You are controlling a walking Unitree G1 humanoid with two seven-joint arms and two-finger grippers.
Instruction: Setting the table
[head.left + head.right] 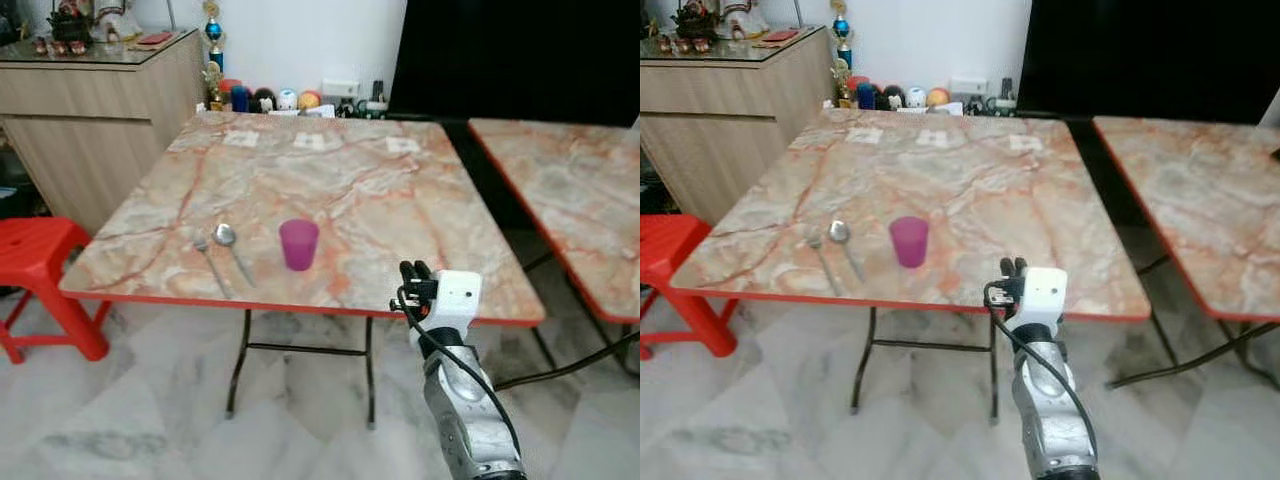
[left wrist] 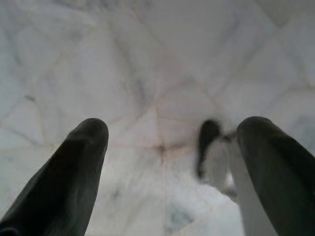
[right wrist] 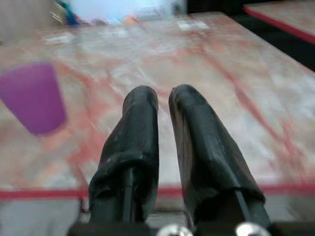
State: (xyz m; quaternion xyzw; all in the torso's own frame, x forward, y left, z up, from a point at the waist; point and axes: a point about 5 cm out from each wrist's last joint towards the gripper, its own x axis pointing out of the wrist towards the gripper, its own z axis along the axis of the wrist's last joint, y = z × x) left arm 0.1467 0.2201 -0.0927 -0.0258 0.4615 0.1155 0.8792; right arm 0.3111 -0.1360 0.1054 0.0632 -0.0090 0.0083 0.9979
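Marble bench [image 1: 400,200] is partly set: purple cup [image 1: 298,244], spoon [image 1: 230,245] and fork [image 1: 210,264] lower left of centre. Right gripper [image 3: 163,123] is pressed together, empty, at its near edge; left gripper [image 2: 170,162] is spread over floor. Plates are likely left.

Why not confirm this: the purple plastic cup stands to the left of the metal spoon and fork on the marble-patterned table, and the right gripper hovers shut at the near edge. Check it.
One detail is wrong. In the left eye view the purple plastic cup stands to the right of the metal spoon and fork on the marble-patterned table. The right gripper does hover shut at the near edge.
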